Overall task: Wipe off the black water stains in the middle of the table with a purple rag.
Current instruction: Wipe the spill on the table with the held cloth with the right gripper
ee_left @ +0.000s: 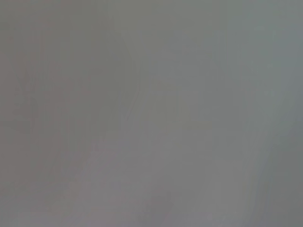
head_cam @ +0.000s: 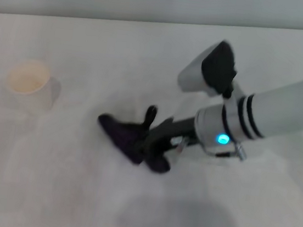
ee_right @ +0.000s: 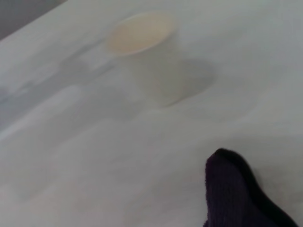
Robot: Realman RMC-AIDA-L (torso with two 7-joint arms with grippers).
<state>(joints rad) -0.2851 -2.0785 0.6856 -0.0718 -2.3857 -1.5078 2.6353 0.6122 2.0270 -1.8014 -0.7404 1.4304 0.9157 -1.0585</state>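
A wide white tabletop fills nearly the whole scene, lit softly and evenly, with faint grey shadows. Along its far edge runs a plain pale grey wall [head_cam: 154, 0]. The left wrist view shows only blank grey.

A very dark purple, nearly black colour is being shown by the rag [head_cam: 129, 136] against the white surface [head_cam: 75, 193], on which faint grey smudges are being seen. A white outside and a pale cream inside are being displayed by the cup [head_cam: 29, 83]. The right arm [head_cam: 276, 109] is being seen in white with black bands and a glowing cyan dot; its hand [head_cam: 156, 142] is being shown in black.
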